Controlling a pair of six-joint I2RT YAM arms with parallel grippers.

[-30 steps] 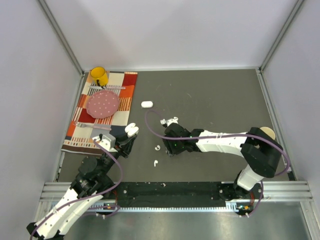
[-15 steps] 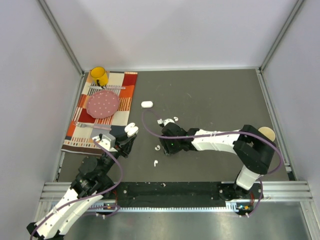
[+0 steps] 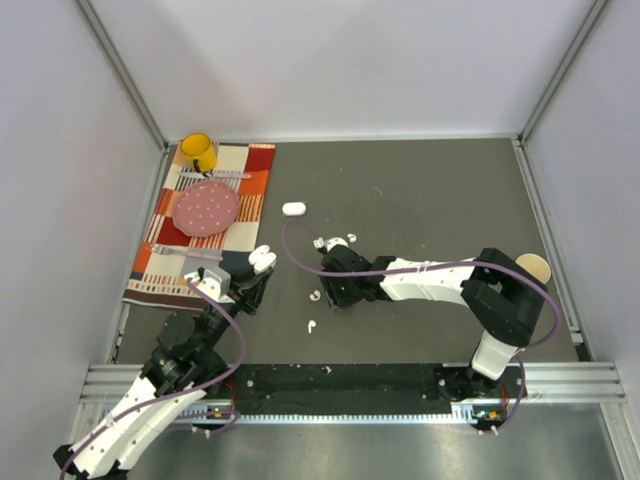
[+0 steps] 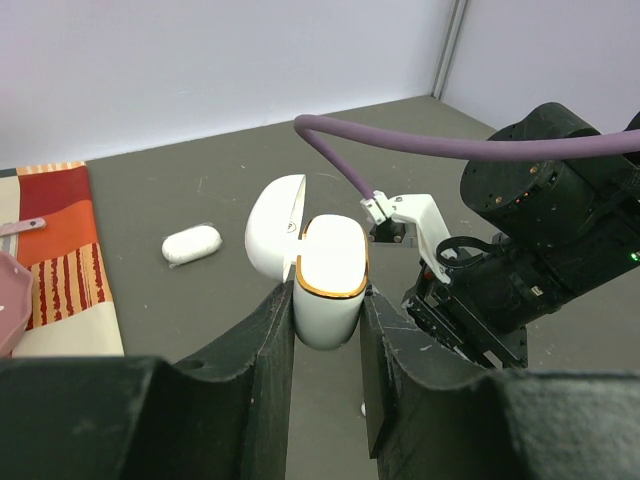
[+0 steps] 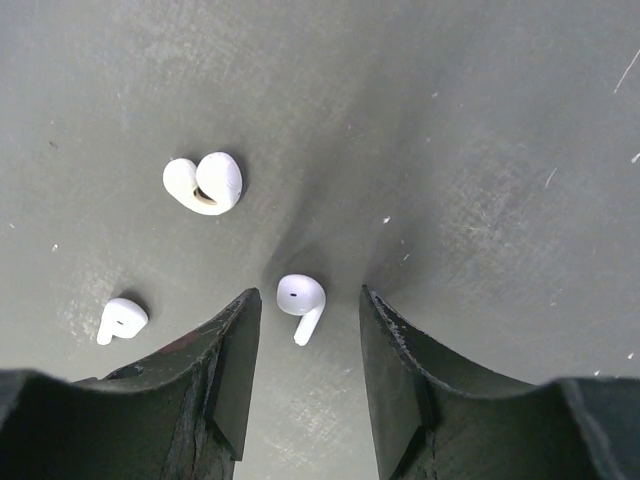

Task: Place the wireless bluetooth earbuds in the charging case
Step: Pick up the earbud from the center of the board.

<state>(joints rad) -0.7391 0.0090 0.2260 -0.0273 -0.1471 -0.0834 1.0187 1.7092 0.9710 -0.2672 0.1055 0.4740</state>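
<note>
My left gripper [image 3: 258, 272] is shut on the open white charging case [image 3: 262, 260] and holds it upright. In the left wrist view the case [image 4: 330, 275] shows a gold rim, with its lid [image 4: 272, 225] swung back, between my left gripper's [image 4: 327, 300] fingers. My right gripper [image 3: 325, 296] is low over the dark table, open. In the right wrist view one earbud [image 5: 300, 300] lies on the table between my right gripper's [image 5: 305, 330] fingers, untouched. Another earbud [image 5: 120, 318] lies to the left. One C-shaped earbud lies further off. Three earbuds [image 3: 316, 296] [image 3: 311, 325] show from above.
A closed white oval case [image 3: 293, 209] [image 4: 191, 245] lies at the back centre. A striped placemat [image 3: 258, 190] at the back left carries a pink plate [image 3: 206, 207], a yellow mug [image 3: 198, 152] and cutlery. Metal rails edge the table.
My right arm has shifted a little to the left, bringing its open gripper around the earbud. My left gripper and the case have not moved.
</note>
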